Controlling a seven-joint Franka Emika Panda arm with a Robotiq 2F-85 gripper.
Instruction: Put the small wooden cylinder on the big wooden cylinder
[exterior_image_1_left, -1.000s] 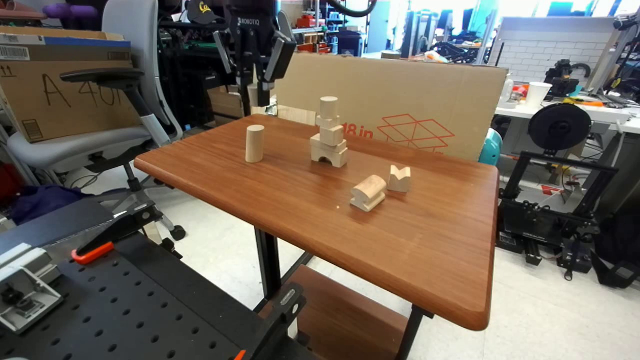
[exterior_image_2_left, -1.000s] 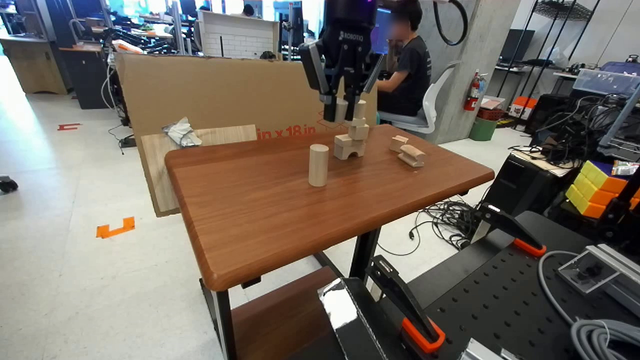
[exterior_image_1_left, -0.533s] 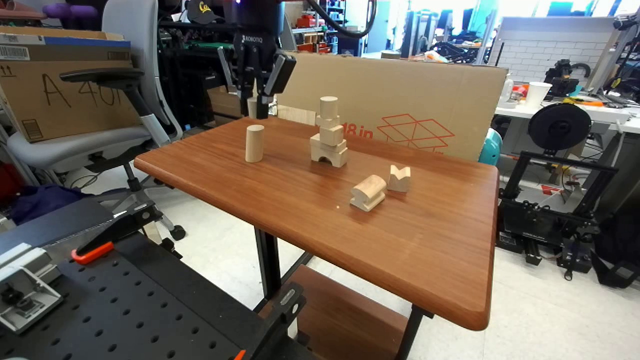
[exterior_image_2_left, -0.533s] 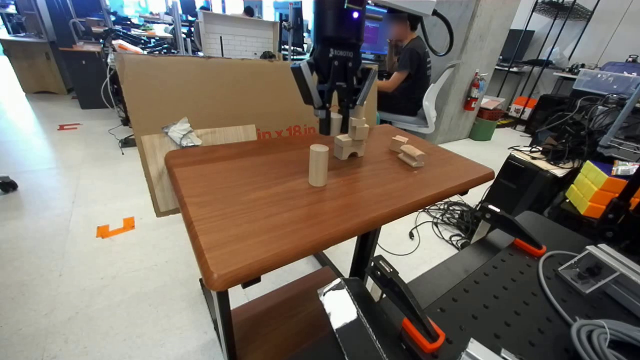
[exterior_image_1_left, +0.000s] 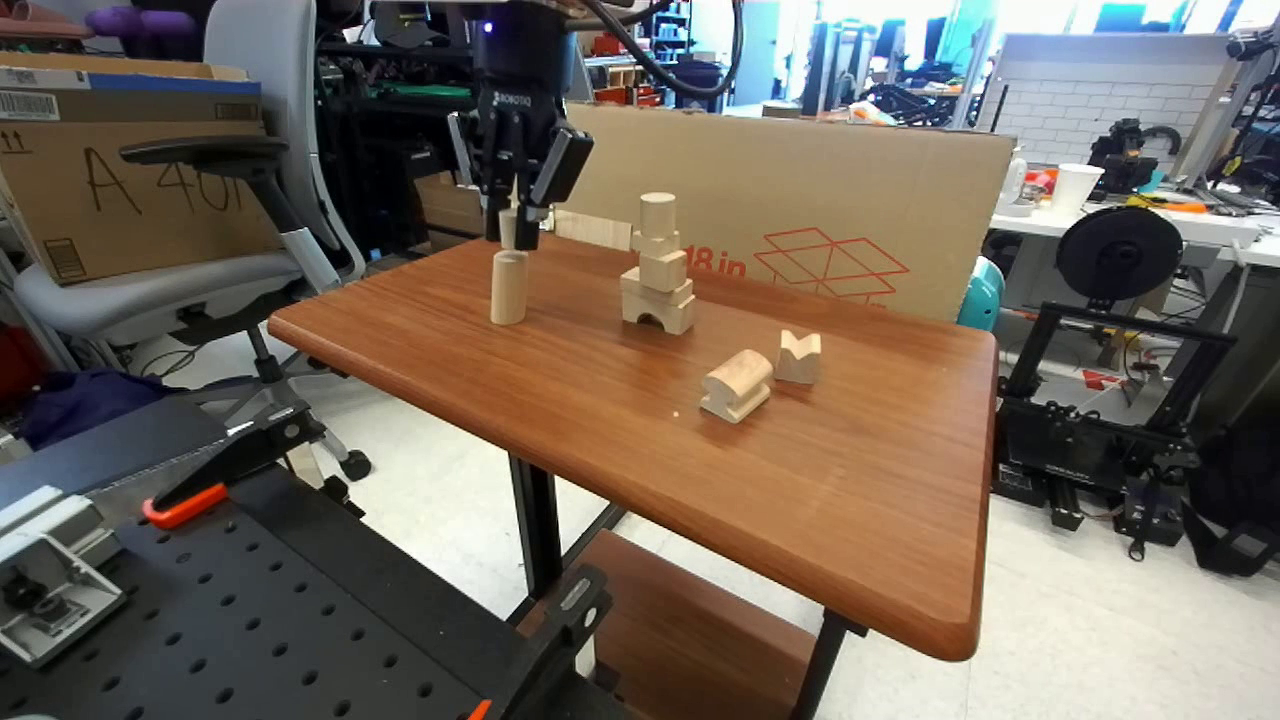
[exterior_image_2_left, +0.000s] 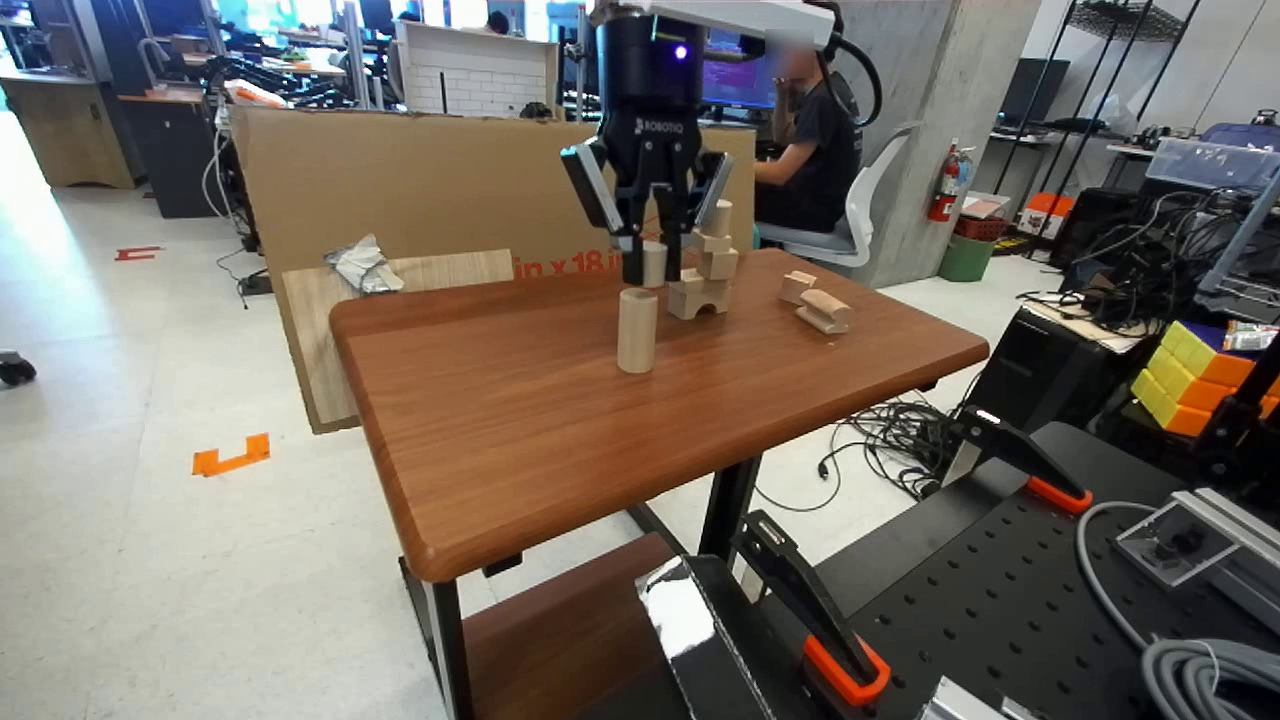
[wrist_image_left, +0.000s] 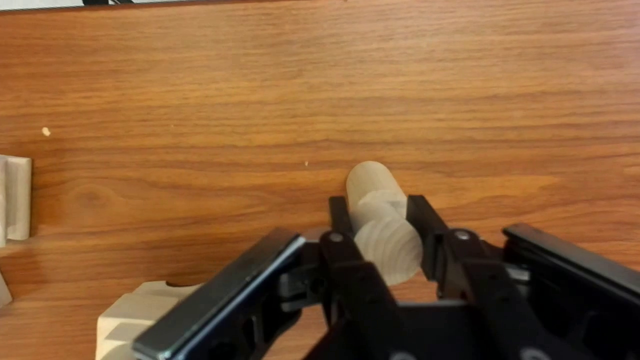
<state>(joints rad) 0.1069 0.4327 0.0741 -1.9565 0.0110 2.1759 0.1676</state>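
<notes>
pincer (exterior_image_2_left: 654, 264): pinching small wooden cylinder (wrist_image_left: 390, 250) | big wooden cylinder (exterior_image_2_left: 636, 334): upright, below (contact unclear)

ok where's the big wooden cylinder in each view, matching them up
In an exterior view, big wooden cylinder: left of centre.
In an exterior view, big wooden cylinder: near centre.
Wrist view, big wooden cylinder: just right of centre, partly hidden by the small wooden cylinder.
Shared landmark: block tower, right of it in both exterior views, lower left in wrist view.

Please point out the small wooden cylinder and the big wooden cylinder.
Small wooden cylinder (wrist_image_left: 389, 249): in the wrist view, on its upper face.
Big wooden cylinder (exterior_image_2_left: 637, 334): in an exterior view, on its side, mid-height.
</notes>
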